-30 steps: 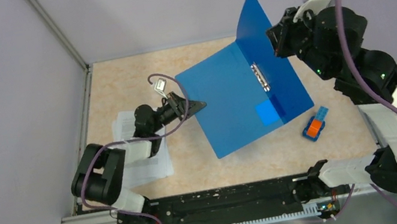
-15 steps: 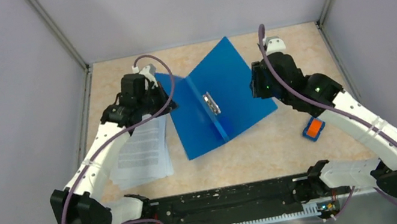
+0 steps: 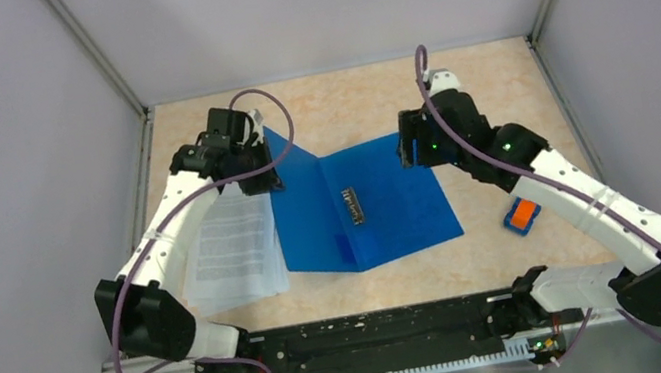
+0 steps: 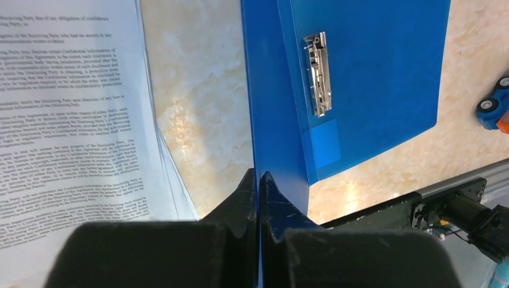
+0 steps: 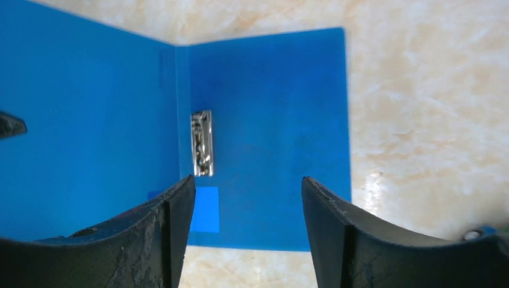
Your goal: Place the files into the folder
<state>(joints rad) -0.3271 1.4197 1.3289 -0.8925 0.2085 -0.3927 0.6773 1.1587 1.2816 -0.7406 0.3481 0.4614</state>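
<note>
Two robot arms work over an open blue folder [image 3: 402,215] at the centre of a marbled beige table [image 3: 343,103]. The L gripper [image 4: 257,177] is pinched tight on the outer edge of the folder's left cover, its fingers pressed together w/ only the plastic sheet between them. It holds that cover up at a steep tilt off the tabletop, while the folder's right half lies flat. A metal clip [image 3: 351,206] sits inside the flat half, just beside the spine and parallel to it, w/ a paler blue square [image 5: 206,209] next to its near end. The R gripper [image 5: 246,192] hangs above the far right corner of the flat half. Its fingers are spread wide apart, grip nothing, and are clear of the plastic. The files [image 3: 234,253], a loose stack of white sheets printed w/ black text, lie flat on the table to the left of the folder, partly under the left arm and outside both covers. From overhead their near right corner comes very close to the folder's near left corner, but it is hard to tell whether the two touch. An orange-and-blue object [image 3: 521,214] rests on the table to the right of the folder, apart from it and beside the right arm.
</note>
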